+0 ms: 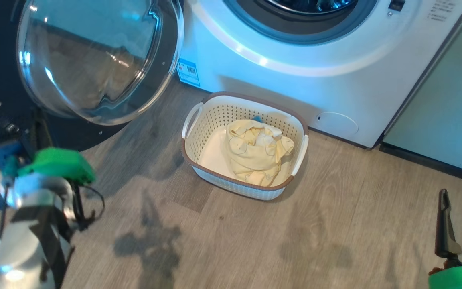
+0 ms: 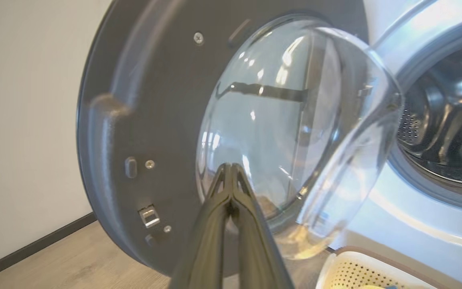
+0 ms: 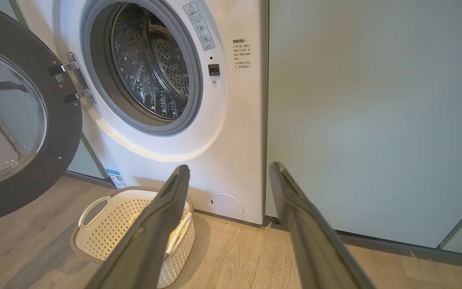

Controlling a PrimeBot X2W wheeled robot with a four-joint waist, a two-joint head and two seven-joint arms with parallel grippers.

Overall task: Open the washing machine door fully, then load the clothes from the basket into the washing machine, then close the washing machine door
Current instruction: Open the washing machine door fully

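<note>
Black-rimmed door [image 2: 155,100] just ahead of left gripper [image 2: 231,166].

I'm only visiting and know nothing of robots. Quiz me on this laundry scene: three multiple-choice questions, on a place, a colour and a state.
1. Where is the basket? A. On the floor before the washing machine. B. Inside the machine. C. On top of it.
2. What colour are most clothes? A. Red. B. Pale yellow. C. Black.
3. The washing machine door is: A. Shut. B. Swung open. C. Taken off.
Answers: 1 A, it stands on the planks at the machine's foot; 2 B, the heap is pale yellow; 3 B, it stands swung wide from the machine.
</note>
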